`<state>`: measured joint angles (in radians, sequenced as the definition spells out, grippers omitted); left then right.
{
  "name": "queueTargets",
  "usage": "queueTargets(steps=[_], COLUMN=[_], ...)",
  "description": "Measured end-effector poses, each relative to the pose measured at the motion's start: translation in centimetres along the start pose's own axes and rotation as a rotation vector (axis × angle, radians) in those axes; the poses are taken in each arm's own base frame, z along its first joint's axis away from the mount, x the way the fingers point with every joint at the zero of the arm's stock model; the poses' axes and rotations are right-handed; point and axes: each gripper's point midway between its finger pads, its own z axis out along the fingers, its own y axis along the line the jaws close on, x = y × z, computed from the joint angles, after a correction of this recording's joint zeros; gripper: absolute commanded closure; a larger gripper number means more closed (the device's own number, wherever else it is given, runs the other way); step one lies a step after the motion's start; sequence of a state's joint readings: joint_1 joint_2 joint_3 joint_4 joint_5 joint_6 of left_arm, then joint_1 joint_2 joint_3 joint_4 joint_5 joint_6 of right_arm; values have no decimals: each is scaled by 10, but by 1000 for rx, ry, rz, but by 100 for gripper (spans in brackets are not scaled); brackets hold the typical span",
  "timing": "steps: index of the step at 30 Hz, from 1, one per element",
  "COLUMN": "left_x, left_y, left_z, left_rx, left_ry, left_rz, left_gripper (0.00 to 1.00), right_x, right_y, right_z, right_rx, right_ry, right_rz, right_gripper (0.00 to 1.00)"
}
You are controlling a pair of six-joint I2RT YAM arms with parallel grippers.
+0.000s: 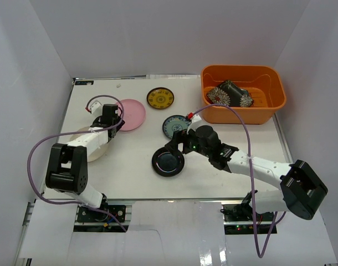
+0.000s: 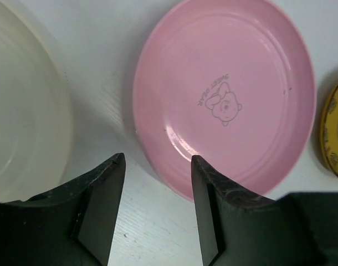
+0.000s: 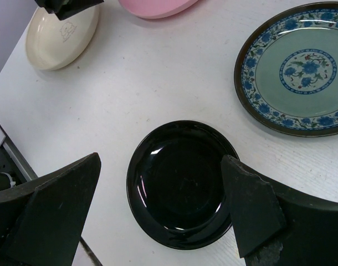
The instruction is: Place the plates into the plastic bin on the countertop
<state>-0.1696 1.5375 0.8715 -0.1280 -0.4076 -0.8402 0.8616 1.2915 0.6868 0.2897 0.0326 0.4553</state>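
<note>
Pickup step: R end effector [image 3: 160, 166], released & empty, hovers over the black plate [image 3: 180, 188] on the tabletop [image 3: 102, 111], L end effector [image 2: 158, 160] likewise released at the pink plate [image 2: 224, 94] (bin [image 1: 242, 68] holds prob. two dishes [image 1: 230, 94]), so next: descend, clench rim, carry to bin.

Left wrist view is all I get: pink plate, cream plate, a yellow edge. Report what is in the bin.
Observer: The orange bin in the far right corner holds dark dishes, with white flowers showing on one.
Operator: Now give me the right arm.
Observer: The right gripper is open, with a glossy black plate on the countertop showing between its fingers.
Operator: List whatever else I am missing.
Observer: A blue-patterned plate lies just beyond the black one, apart from it.
</note>
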Motion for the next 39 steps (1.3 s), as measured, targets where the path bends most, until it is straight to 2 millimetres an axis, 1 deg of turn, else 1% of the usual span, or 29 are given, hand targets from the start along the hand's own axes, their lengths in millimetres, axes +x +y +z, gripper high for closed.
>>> queueTargets(steps=[4,7,8,9,10,11,13,14,16,18,20,21,23,25,28,29,30,31,32,34,36,38,39], left_x=[16,27,30,32,33,31,20,16,14,10,-2,-13,-41,-73,-123,-134,-148,-150,-153,-148,-135,-116,-106], left_y=[7,12,12,13,12,10,-3,-6,-7,-8,-15,-21,-35,-52,-73,-77,-81,-81,-82,-80,-77,-73,-71], left_z=[15,29,33,36,39,41,41,40,37,30,17,6,-21,-58,-129,-151,-182,-189,-204,-221,-228,-225,-223], left_rx=[-35,-64,-71,-76,-78,-76,-37,-29,-22,-15,20,46,118,217,403,460,542,561,607,666,705,720,725], left_ry=[37,67,74,79,83,74,54,45,46,47,30,10,-48,-121,-251,-283,-328,-337,-349,-344,-313,-257,-222], left_rz=[27,50,56,61,61,53,32,31,35,40,35,27,0,-38,-105,-122,-145,-148,-152,-144,-125,-96,-79], left_gripper=[43,51,57,78,92,100,100,100,100,100,100,100,100,100,100,100,100,100,100,100,100,100,100], right_x=[2,4,6,8,10,13,21,27,35,42,47,49,55,61,63,62,61,60,60,56,52,50,48], right_y=[3,9,12,15,17,19,22,22,24,27,32,36,45,55,69,74,79,84,87,98,106,114,119], right_z=[0,0,0,0,1,3,7,10,18,28,40,47,62,81,117,131,143,155,166,195,221,242,254], right_rx=[-10,-23,-30,-38,-45,-50,-55,-54,-53,-53,-48,-49,-48,-43,-34,-34,-33,-36,-27,-25,-19,-13,-14], right_ry=[5,11,13,17,21,28,48,64,87,105,117,118,128,139,142,136,131,125,129,113,102,96,94], right_rz=[-3,-7,-10,-10,-11,-12,-11,-12,3,24,46,55,73,89,117,128,137,146,151,157,156,151,149], right_gripper=[5,5,5,5,5,5,5,6,6,6,6,6,7,11,17,18,19,20,20,20,18,15,11])
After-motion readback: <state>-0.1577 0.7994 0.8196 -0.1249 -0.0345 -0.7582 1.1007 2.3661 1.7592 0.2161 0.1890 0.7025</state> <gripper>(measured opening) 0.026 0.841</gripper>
